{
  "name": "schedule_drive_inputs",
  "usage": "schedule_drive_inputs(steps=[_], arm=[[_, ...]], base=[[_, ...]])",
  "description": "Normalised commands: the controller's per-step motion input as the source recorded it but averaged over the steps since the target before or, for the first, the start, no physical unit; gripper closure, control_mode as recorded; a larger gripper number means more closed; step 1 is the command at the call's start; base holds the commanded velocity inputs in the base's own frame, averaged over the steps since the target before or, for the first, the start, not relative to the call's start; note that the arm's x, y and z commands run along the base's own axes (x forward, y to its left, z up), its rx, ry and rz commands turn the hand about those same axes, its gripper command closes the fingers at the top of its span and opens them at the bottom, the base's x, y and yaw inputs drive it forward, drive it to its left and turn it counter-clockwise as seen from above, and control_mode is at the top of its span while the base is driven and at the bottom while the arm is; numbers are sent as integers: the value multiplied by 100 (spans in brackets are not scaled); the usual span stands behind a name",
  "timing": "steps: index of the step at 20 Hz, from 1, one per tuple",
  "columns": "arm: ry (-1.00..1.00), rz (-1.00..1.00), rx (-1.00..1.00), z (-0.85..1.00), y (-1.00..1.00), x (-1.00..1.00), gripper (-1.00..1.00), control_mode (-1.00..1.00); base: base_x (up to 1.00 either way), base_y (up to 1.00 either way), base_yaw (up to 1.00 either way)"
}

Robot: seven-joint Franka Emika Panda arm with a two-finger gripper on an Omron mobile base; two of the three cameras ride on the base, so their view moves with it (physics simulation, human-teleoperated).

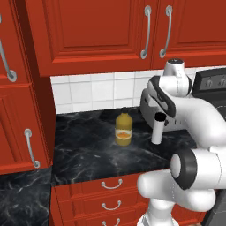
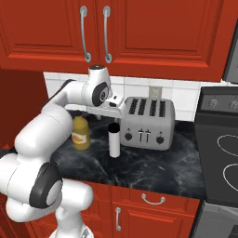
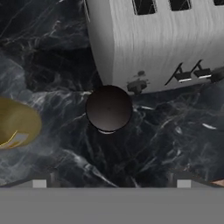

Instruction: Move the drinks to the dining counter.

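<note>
The white bottle [image 2: 113, 141] with its black cap [image 3: 108, 108] stands upright on the black worktop [image 2: 153, 165], just in front of the toaster's left end. My gripper [image 3: 111, 183] hangs straight above it, looking down on the cap. Its finger tips are wide apart, so it is open and holds nothing. The amber juice bottle [image 1: 124, 129] stands a short way to the white bottle's left and also shows in the right base view [image 2: 81, 133] and at the left edge of the hand view [image 3: 15, 122]. Part of the dining counter is in view at the lower left of the left base view.
A silver toaster [image 2: 148, 122] sits close behind the white bottle. A black stove [image 2: 223, 153] adjoins the worktop on the right. Red wall cabinets [image 1: 97, 31] hang above, a tall red cabinet [image 1: 22, 119] closes the left side, and red drawers [image 1: 110, 194] lie below.
</note>
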Motion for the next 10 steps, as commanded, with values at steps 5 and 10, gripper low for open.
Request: schedule_drive_inputs(steps=[5, 10], arm=[[1, 0, 7, -16, 0, 24, -100, -100], [0, 0, 0, -16, 0, 21, -100, -100]], base=[[0, 0, 0], [0, 0, 0]])
